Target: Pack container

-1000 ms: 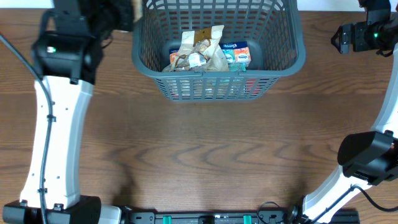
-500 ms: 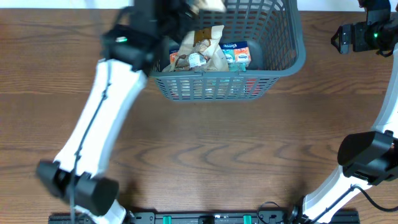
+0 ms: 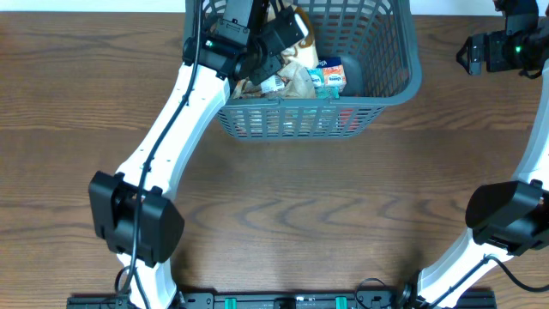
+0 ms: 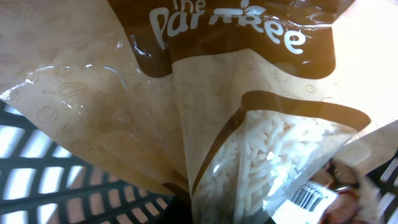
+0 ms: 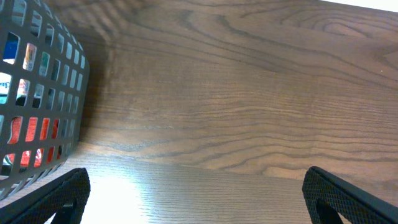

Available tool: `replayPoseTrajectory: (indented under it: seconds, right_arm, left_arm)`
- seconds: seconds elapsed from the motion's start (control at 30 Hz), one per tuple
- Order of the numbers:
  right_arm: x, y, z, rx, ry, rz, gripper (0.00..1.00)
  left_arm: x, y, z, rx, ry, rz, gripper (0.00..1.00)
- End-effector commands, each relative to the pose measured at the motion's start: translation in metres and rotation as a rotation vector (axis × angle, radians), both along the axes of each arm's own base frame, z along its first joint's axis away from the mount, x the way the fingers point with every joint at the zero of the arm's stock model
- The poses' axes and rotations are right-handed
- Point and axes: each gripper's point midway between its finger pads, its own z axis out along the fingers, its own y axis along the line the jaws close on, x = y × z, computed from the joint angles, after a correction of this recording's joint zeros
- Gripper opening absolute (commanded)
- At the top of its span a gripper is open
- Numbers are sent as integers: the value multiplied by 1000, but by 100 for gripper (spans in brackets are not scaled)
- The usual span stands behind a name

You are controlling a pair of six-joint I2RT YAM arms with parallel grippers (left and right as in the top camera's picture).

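The container point(image 3: 302, 121) is a dark grey lattice basket at the table's far middle, with several snack packets point(image 3: 328, 75) inside. My left gripper point(image 3: 273, 40) hangs over the basket's left half, shut on a tan and brown snack packet point(image 3: 297, 24). In the left wrist view that packet point(image 4: 205, 112) fills the frame, with white sticks behind its clear window and the basket lattice point(image 4: 62, 177) below it. My right gripper point(image 3: 469, 54) is open and empty to the right of the basket; its wrist view point(image 5: 196, 193) shows bare table between the fingers and the basket wall point(image 5: 37, 81) at left.
Brown wood table point(image 3: 300, 215) all around the basket. A crumpled beige packet point(image 3: 296, 83) lies in the basket under the left gripper. The right arm's base point(image 3: 506, 215) stands at the near edge, right of the middle.
The left arm swung from outside the basket's left side to over the basket, carrying the tan packet. The right arm has not moved.
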Motion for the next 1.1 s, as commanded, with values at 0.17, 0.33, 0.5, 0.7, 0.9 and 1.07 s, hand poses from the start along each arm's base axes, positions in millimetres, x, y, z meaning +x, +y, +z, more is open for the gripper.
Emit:
replayPoseTrajectory:
  seconds: [0.17, 0.33, 0.5, 0.7, 0.9, 1.07]
  right_arm:
    - [-4, -1, 5, -8, -8, 1, 99]
    - [-3, -1, 5, -8, -9, 0, 99]
    - [2, -3, 9, -17, -38, 1, 99]
    - [36, -15, 39, -43, -219, -44, 99]
    - [63, -25, 72, -71, -395, -76, 99]
    - [57, -28, 64, -85, -352, -86, 99]
  left_arm:
    - [8, 20, -25, 32, 71, 25, 87]
    - [5, 24, -17, 29, 63, 30, 99]
    - [6, 41, 16, 6, 4, 147, 99]
    - [2, 93, 93, -101, -140, 368, 99]
    - [-12, 211, 151, -203, -258, 749, 99]
    - [-50, 302, 135, -219, -152, 1037, 99]
